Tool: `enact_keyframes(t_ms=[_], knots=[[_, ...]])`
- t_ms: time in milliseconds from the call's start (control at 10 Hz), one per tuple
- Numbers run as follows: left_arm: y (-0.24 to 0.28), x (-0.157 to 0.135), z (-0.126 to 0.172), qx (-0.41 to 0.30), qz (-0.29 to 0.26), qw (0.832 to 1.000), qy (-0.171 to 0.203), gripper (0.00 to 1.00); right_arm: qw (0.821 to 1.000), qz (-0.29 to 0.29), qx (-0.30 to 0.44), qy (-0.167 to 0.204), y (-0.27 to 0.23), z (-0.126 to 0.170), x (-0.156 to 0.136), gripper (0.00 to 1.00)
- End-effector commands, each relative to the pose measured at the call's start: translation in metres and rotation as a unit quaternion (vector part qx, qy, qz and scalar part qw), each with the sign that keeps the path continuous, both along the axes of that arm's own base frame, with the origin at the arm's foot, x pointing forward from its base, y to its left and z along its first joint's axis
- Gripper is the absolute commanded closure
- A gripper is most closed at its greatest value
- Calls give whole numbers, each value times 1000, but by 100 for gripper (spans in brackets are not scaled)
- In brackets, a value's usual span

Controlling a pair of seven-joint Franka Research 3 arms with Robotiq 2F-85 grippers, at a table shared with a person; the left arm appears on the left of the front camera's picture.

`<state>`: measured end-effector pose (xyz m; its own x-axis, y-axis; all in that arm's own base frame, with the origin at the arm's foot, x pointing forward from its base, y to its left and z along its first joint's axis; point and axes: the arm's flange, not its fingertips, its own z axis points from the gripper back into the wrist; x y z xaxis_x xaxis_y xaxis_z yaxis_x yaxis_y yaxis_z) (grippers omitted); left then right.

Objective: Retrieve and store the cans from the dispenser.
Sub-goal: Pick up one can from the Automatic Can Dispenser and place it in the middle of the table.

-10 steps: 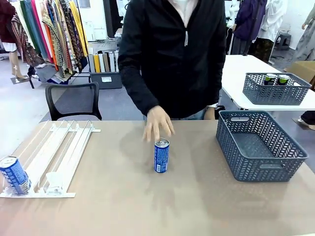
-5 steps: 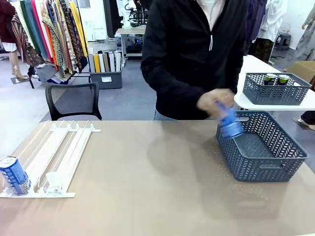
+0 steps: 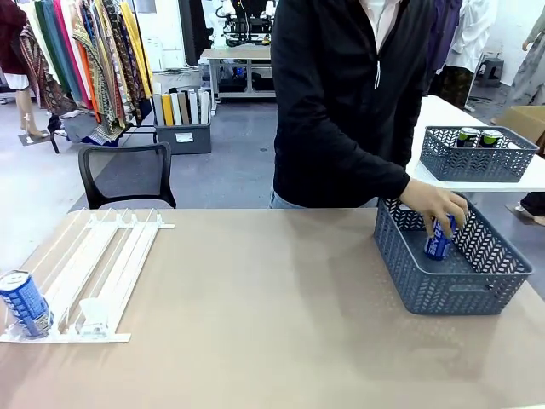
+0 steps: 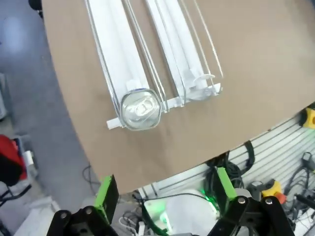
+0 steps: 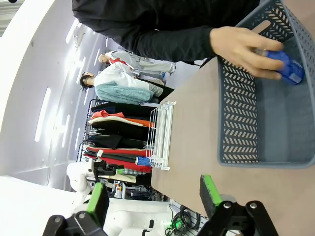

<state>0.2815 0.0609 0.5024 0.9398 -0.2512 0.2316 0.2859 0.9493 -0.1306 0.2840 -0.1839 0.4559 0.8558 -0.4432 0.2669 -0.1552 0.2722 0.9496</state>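
**One can reaching the basket, one waiting in the dispenser**

The table (image 3: 255,358) is carrying a grey-blue lattice basket (image 3: 456,298) at its right edge, and the white dispenser (image 3: 111,256) is lying along its left edge. The person's hand (image 3: 436,204) is holding a blue can (image 3: 438,241) upright inside the basket, so storing looks to be under way. A second blue can (image 3: 24,304), silver-topped with white print, is standing at the dispenser's near-left end, awaiting retrieval, and the other lanes are looking empty. The left gripper (image 4: 163,189) is hanging short of that can, fingers spread wide and empty. The right gripper (image 5: 153,194) is likewise gaping, holding nothing.
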Motion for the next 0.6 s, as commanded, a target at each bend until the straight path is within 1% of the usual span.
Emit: enact_keyframes(t_ms=[0,300,400,500], knots=[[11,-10,7,-11,0,1000,-11,0,1000,-3,10,-12,0,4,3,0],[11,-10,7,-11,0,1000,-11,0,1000,-3,10,-12,0,4,3,0],[4,-3,3,-4,4,1000,-6,0,1000,-3,10,-12,0,4,3,0],[-10,8,-11,15,-7,1000,8,0,1000,-3,10,-12,0,4,3,0]])
